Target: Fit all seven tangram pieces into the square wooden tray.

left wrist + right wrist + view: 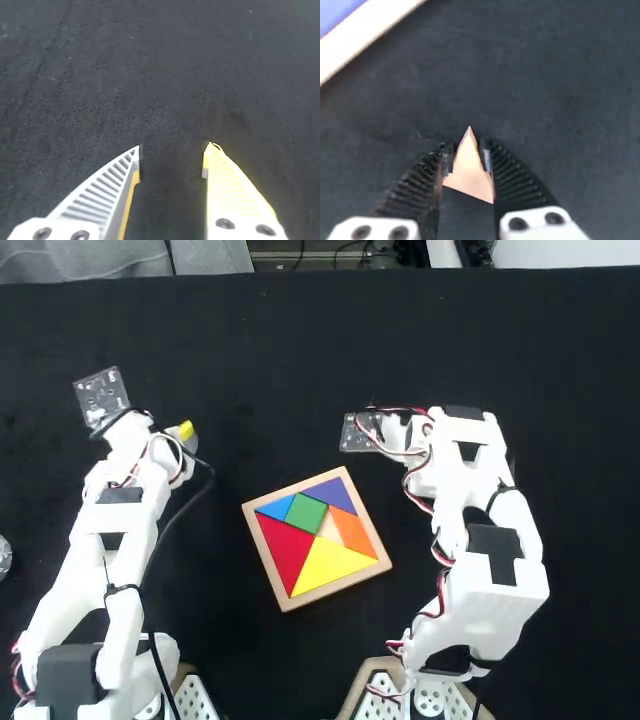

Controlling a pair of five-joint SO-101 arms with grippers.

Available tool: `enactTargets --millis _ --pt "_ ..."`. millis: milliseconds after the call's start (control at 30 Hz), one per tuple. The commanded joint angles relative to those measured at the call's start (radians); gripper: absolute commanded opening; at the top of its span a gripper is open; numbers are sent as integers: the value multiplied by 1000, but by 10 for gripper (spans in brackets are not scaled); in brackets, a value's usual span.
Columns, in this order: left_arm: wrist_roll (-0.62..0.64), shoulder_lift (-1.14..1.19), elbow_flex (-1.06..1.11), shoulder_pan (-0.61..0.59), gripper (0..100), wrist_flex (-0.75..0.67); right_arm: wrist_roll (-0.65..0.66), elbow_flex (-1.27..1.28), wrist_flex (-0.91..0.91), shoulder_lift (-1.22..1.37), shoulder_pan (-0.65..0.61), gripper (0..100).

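R pincer [465, 146] clamps peach triangle pc [469, 175] over black table cloth [545, 75]; L pincer [172, 150] splayed apart over same cloth.

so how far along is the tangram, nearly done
Nearly there. Six coloured pieces lie in the wooden tray. In hand: the right gripper is shut on a small pale triangle, above the black cloth near the tray. Left to do: seat it, probably in the pale gap between the green square and the orange piece. The left gripper is open and empty.
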Motion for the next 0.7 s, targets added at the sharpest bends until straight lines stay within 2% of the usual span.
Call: enactTargets --millis 0,200,267,333,433,600,667 --pt "-34 -3 -45 25 206 -2 -284 -88 28 -10 -12 37" --pt "-34 -3 -45 25 206 -2 -786 -206 206 -4 -115 38" --pt "-34 -3 -45 25 206 -2 -861 -248 236 -13 -107 39" --pt "-34 -3 -45 25 206 -2 -838 -309 276 -10 -75 40" --pt "-34 -3 -45 25 206 -2 -724 -354 331 -5 -25 57" --pt "-34 -3 -45 25 206 -2 -663 -275 402 -12 -37 286" --pt "-34 -3 -45 25 206 -2 -589 -228 411 -12 -61 326"
